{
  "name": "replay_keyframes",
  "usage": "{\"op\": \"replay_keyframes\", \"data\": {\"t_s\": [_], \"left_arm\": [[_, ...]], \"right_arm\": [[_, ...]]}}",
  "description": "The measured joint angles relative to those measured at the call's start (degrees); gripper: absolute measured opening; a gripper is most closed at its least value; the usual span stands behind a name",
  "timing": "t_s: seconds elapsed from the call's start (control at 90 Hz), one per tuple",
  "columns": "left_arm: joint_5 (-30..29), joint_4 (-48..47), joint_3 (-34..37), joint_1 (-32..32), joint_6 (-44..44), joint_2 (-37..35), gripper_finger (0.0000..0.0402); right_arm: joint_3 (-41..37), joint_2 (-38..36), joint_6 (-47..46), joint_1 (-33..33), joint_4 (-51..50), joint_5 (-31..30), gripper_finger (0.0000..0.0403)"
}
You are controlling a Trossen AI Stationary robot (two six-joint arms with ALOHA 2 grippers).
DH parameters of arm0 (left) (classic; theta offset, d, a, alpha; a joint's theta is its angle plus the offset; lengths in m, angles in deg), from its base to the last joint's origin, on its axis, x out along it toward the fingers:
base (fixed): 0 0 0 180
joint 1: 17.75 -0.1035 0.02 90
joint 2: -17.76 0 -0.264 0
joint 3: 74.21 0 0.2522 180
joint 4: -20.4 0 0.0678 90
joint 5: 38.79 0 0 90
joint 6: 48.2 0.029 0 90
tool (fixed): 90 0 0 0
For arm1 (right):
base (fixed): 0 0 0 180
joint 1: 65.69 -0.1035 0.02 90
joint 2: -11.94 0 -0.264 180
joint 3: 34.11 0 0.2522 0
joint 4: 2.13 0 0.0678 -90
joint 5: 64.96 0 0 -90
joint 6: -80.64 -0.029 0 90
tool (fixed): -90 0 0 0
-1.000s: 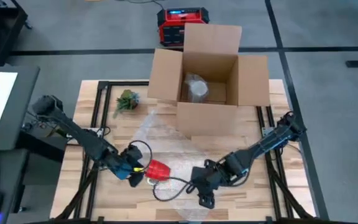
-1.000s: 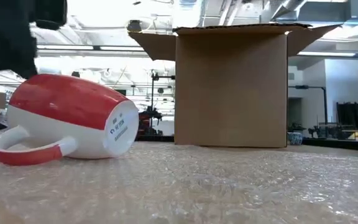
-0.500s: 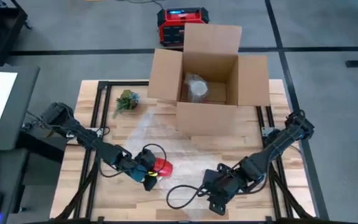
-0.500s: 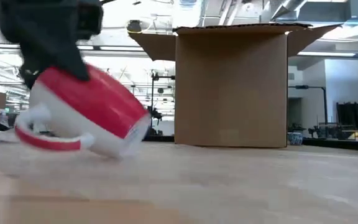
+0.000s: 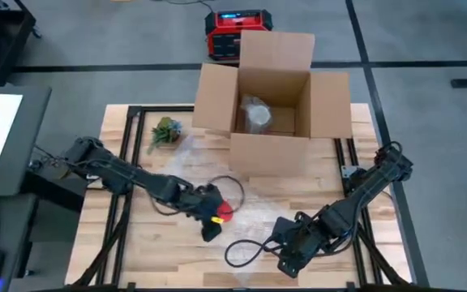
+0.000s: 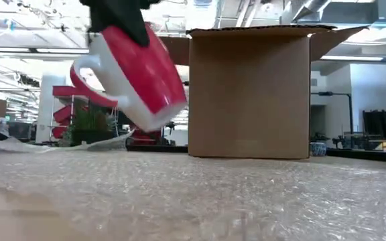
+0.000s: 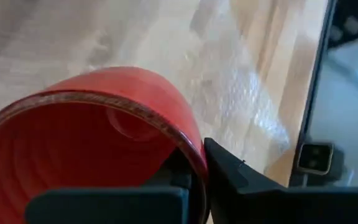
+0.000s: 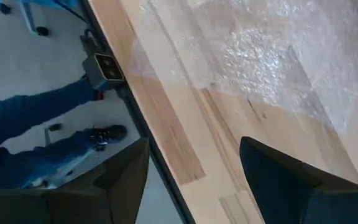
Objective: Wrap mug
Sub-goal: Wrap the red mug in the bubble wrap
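Left gripper (image 5: 215,217) is pinching the red mug (image 6: 134,70) by its rim, partly hiding it from above; right gripper (image 5: 286,259) is gaping open.

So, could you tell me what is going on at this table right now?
The left pincer has the red and white ceramic mug clamped by its rim and holds it tilted in the air above the clear bubble wrap sheet on the wooden table. The right pincer is open and low near the table's front edge. An open cardboard box stands behind.
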State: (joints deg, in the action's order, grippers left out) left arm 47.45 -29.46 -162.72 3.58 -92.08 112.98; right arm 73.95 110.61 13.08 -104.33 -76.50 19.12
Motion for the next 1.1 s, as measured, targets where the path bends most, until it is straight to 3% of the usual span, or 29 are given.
{"op": "replay_keyframes", "data": {"t_s": [0.144, 0.289, 0.367, 1.1], "left_arm": [[0.33, -13.84, -14.11, -0.29, 5.47, 9.87, 0.0001], [0.21, -20.52, -23.32, -0.40, 10.13, 17.43, 0.0005], [0.53, -19.41, -26.09, -0.14, 11.04, 19.74, 0.0011], [1.80, -14.40, -28.20, 0.80, 11.29, 22.17, 0.0029]], "right_arm": [[0.00, 0.02, -1.50, -0.06, -0.86, -0.21, 0.0239], [0.00, 0.01, -3.60, -1.37, -0.82, -0.41, 0.0239], [0.00, 0.02, -4.86, -2.34, -0.91, -1.80, 0.0239], [0.00, 0.02, -7.01, -4.13, -2.39, -3.51, 0.0239]]}}
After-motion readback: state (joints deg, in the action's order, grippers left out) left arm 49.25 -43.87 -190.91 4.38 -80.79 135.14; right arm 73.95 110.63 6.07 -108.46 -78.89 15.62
